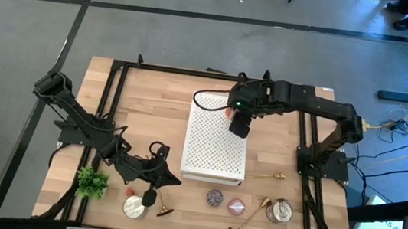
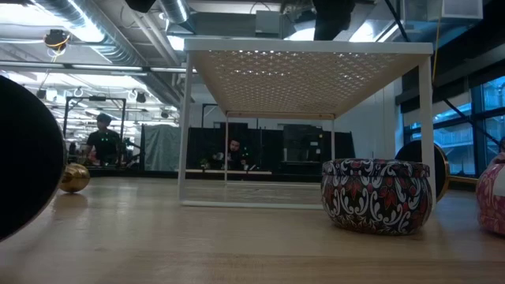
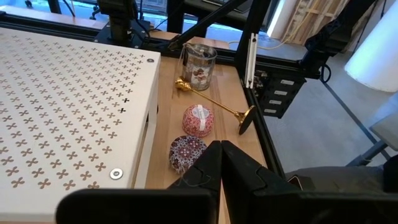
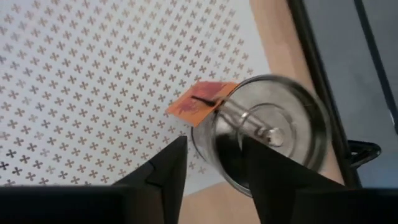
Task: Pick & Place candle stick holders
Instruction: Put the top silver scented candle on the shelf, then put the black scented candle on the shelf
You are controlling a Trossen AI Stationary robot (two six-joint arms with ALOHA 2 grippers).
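The right gripper [image 4: 214, 171] hovers with fingers parted and clamping nothing, over a glass jar with a metal lid and an orange tag [image 4: 200, 102], at the 12 o'clock end of the white perforated shelf [image 1: 215, 150]. The release looks best finished by spreading wider and rising straight up, clear of the jar. A candle stick holder [image 1: 249, 221] lies at 5 o'clock on the table [image 1: 144, 100]. The left gripper [image 1: 150, 196] waits clenched at 7 o'clock.

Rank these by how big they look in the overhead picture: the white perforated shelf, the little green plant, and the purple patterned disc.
1. white perforated shelf, by far the largest.
2. green plant, clearly smaller.
3. purple patterned disc, the smallest.

All three sit at about table level, so nearness to the camera hardly skews this order.
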